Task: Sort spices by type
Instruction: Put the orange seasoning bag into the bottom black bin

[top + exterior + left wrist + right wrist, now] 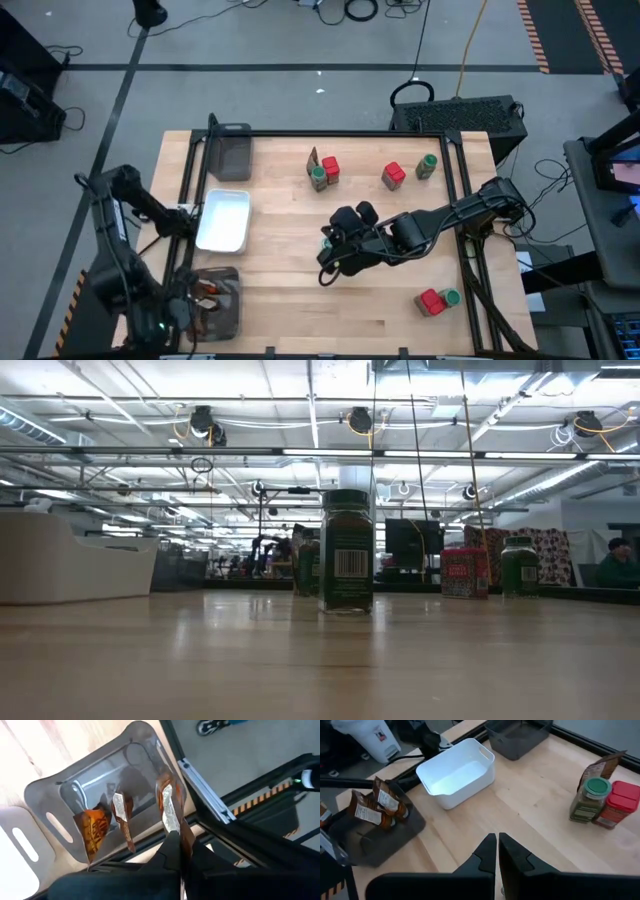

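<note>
Spices lie scattered over the wooden worktop (300,300) in small groups: a green-lidded jar (317,177), a red box (331,169) and a brown sachet (313,158) cluster near the far middle; another red box (393,176) and a second jar (427,166) stand a little apart to their right; a third red box (430,301) and jar (450,297) sit touching near the right front corner. From table height, one jar (347,551) stands closest, upright, its barcode label facing the camera.

Three brown-orange sachets (95,827) stand in the grey mesh tray (232,322) at the left front corner. The left end effector (175,845) hangs over that tray with its fingers pressed together, one sachet's foil edge (170,812) just at their tips; whether it is pinched cannot be told.

The right end effector (335,262) hovers over the middle of the worktop, fingers closed on nothing. Ahead of it are the empty white dish (457,772) and a second grey tray (517,737) at the far edge.
</note>
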Controlling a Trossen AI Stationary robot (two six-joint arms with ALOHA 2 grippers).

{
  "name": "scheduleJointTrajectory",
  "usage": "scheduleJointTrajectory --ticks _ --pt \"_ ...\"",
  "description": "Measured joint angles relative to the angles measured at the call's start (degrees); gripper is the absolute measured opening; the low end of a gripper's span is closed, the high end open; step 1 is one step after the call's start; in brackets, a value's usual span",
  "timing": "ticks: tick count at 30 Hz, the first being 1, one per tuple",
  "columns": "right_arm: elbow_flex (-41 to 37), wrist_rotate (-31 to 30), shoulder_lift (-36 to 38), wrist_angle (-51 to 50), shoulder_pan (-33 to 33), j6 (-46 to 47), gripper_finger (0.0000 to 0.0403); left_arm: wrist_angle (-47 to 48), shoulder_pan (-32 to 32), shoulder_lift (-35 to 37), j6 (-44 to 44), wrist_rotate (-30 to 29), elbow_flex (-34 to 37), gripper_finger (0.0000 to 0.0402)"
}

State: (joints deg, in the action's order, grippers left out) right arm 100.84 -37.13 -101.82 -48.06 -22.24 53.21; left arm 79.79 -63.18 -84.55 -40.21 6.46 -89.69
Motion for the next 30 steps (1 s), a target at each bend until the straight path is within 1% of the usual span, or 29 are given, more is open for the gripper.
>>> scheduleJointTrajectory --ticks 3,9,16,22,30 --pt "0.0 1.6 0.0 -0.1 0.0 -1.9 0.0 0.0 0.0 -2.4 0.0 0.0 0.0 0.0" --pt "0.0 7.5 0.0 -1.3 -0.6 -5.4 0.0 0.2 0.5 -8.2 0.1 0.0 0.0 0.0" --pt "0.0 7.2 0.0 -1.7 -4.5 -6.2 0.0 0.5 3.2 -14.0 0.2 0.4 0.1 0.0" --pt "0.0 7.0 -0.2 -1.7 -6.8 -6.6 0.0 1.7 5.6 -18.7 0.7 2.8 0.1 0.0" --pt "0.0 6.9 -1.4 -2.0 -10.1 -6.0 0.0 3.7 6.6 -23.4 4.8 6.4 0.1 0.0"
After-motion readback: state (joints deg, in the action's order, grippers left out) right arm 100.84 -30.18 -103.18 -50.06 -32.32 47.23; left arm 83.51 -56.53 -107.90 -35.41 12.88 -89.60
